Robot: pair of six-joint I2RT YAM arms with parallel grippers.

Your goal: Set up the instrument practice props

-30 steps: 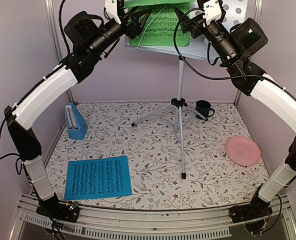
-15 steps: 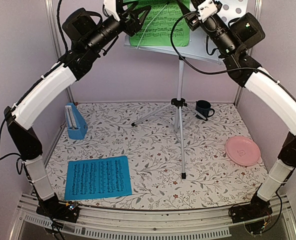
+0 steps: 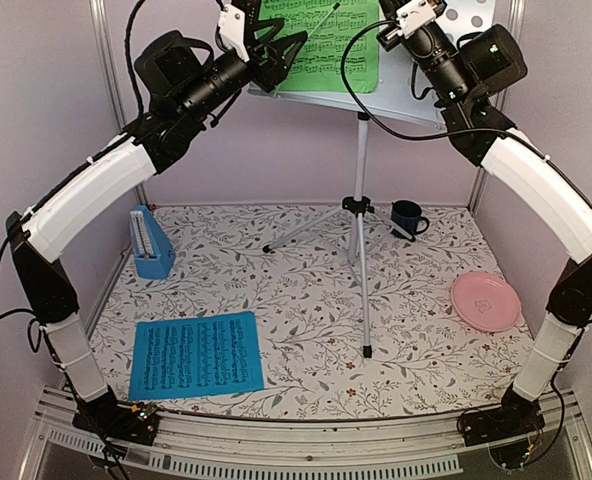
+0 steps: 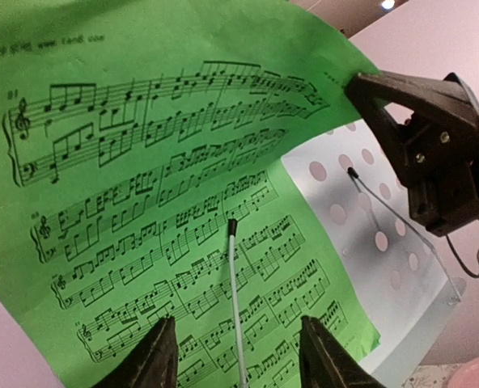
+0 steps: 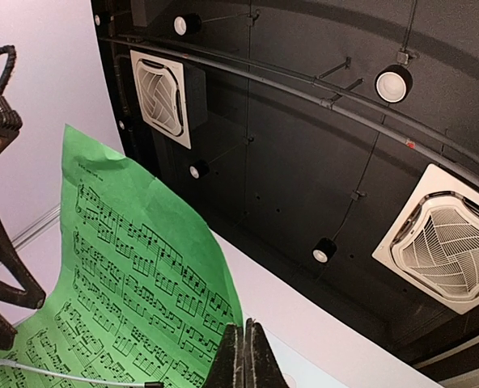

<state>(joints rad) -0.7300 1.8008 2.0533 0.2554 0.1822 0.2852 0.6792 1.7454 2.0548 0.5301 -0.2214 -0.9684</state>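
Note:
The green sheet (image 3: pixel 326 45) leans on the perforated desk (image 3: pixel 408 97) of the silver music stand (image 3: pixel 360 200); a thin wire arm (image 4: pixel 235 283) lies across it. My left gripper (image 4: pixel 235 356) hovers open in front of the sheet's lower part, with nothing between its fingers. My right gripper (image 5: pixel 241 327) is shut at the green sheet's (image 5: pixel 134 299) upper right edge, apparently pinching it. The blue sheet (image 3: pixel 196 355) lies flat at the front left. The blue metronome (image 3: pixel 151 243) stands by the left wall.
A dark blue mug (image 3: pixel 407 217) stands behind the tripod legs. A pink plate (image 3: pixel 485 301) lies at the right. The stand's legs (image 3: pixel 364 300) spread over the middle of the floral cloth. Both arms reach high toward the back wall.
My right gripper has gone from open to shut at the green sheet's edge and risen a little. The left gripper has sunk slightly.

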